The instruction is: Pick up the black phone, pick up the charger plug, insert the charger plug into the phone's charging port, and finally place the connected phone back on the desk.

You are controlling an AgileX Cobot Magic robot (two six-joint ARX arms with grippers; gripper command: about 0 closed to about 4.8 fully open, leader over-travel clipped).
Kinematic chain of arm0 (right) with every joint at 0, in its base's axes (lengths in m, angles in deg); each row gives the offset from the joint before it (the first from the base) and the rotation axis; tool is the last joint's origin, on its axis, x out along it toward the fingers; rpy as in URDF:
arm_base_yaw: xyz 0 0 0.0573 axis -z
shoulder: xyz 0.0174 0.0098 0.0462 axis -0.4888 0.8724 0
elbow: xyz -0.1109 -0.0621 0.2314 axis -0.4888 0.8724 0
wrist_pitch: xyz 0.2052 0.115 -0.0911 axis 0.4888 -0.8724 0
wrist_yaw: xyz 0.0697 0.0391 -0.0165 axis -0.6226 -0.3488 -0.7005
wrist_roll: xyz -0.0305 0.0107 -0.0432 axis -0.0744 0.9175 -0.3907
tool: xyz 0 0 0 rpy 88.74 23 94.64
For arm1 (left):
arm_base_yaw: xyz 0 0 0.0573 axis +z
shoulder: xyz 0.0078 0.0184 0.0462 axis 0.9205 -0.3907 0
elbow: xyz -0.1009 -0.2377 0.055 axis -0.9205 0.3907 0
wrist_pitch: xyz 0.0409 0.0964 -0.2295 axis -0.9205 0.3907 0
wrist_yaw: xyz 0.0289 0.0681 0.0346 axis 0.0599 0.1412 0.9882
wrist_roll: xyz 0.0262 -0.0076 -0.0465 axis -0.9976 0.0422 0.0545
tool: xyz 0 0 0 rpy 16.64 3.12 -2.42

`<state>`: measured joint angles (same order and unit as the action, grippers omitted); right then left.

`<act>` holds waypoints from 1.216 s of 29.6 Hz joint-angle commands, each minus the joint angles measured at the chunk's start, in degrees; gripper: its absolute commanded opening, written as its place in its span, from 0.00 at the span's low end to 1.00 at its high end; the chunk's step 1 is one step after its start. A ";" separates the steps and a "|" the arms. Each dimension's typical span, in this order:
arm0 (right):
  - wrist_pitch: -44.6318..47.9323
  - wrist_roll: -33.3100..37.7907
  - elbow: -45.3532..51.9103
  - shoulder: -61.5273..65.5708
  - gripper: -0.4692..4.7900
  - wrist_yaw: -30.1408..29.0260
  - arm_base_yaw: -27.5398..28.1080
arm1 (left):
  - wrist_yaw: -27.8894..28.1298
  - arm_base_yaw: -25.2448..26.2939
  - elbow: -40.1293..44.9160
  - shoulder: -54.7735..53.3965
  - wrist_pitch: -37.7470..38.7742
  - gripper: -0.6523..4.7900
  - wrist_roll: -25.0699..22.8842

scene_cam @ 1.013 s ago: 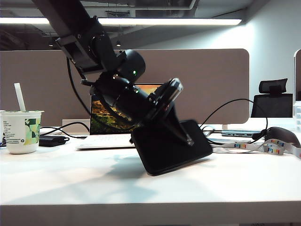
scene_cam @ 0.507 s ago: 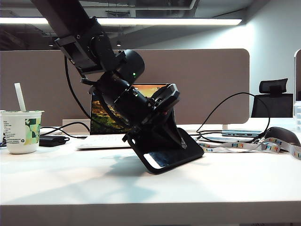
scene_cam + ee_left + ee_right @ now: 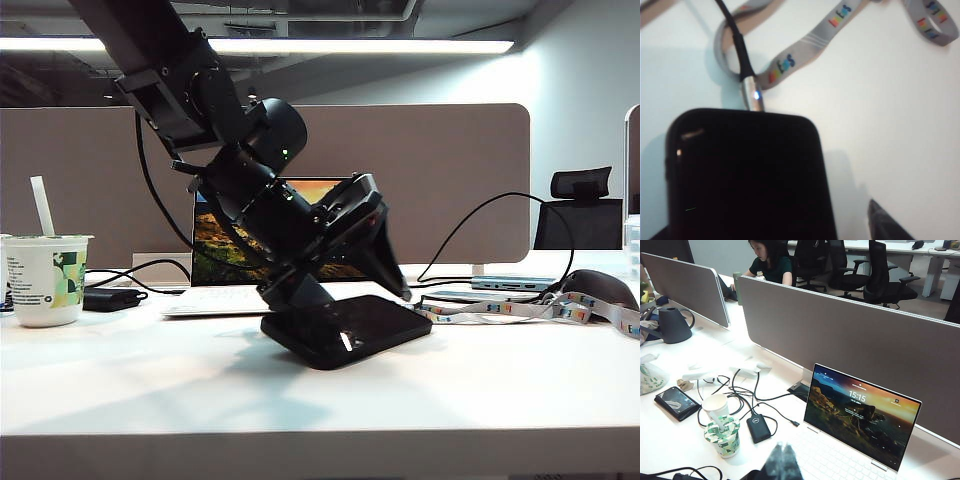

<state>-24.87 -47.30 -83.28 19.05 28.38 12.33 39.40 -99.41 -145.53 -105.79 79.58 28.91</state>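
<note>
The black phone [image 3: 345, 330] lies slightly tilted on the white desk [image 3: 150, 400], in front of the laptop. In the left wrist view the silver charger plug [image 3: 752, 95] sits in the short end edge of the phone [image 3: 745, 175]. It covers the charging port, and its thin black cable [image 3: 735, 35] runs away from it. My left gripper [image 3: 340, 298] hangs over the phone, open, with one finger on each side. One finger [image 3: 885, 225] stands clear of the phone's edge. My right gripper [image 3: 784, 451] is shut and empty, above the laptop's keyboard.
An open laptop [image 3: 215, 245] stands behind the phone. A paper cup [image 3: 45, 280] and a black power brick [image 3: 110, 298] sit at the left. A colourful lanyard [image 3: 530, 312], a pale flat slab [image 3: 510, 284] and a dark rounded object [image 3: 600, 288] lie at the right. A fabric divider [image 3: 450, 170] closes the back.
The phone was held tilted on its edge; it has tipped down and now lies almost flat. The left gripper has opened and let go of it. The cable has shifted slightly.
</note>
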 commanded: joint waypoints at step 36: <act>-43.85 -1.16 1.07 -2.08 0.08 29.75 -12.57 | 30.47 -7.98 0.04 48.04 40.17 0.11 -4.11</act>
<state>-68.45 -48.66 -82.95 17.46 57.36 1.58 66.22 -105.83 -145.47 -58.58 118.62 24.10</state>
